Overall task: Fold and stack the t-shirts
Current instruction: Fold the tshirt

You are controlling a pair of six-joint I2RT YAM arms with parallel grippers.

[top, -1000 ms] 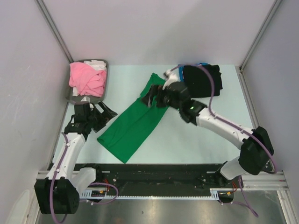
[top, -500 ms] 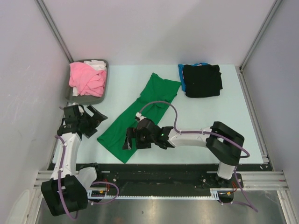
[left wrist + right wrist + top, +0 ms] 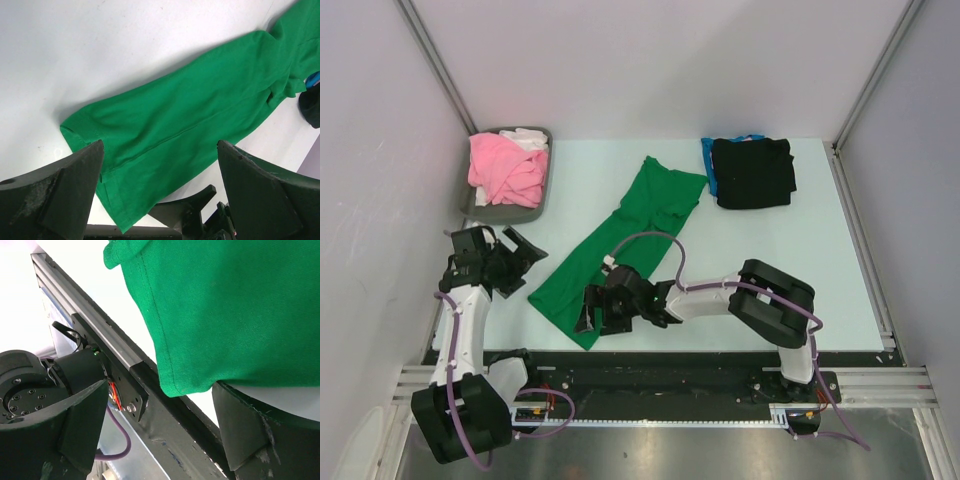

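Both are gaping empty. My right gripper is straddling the near hem of the green t-shirt, with my left gripper hovering beside it. The shirt is stretching away far-right.

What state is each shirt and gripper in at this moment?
green t-shirt: folded lengthwise, lying flat, diagonal.
black t-shirt: folded, stacked on the blue t-shirt.
pink t-shirt: crumpled in the tray.
white t-shirt: crumpled, same tray.
left gripper: open, empty.
right gripper: open at the green t-shirt's near corner.

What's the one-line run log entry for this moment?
left hand: open, beside green t-shirt | right hand: open at its near corner | black t-shirt: folded, far right
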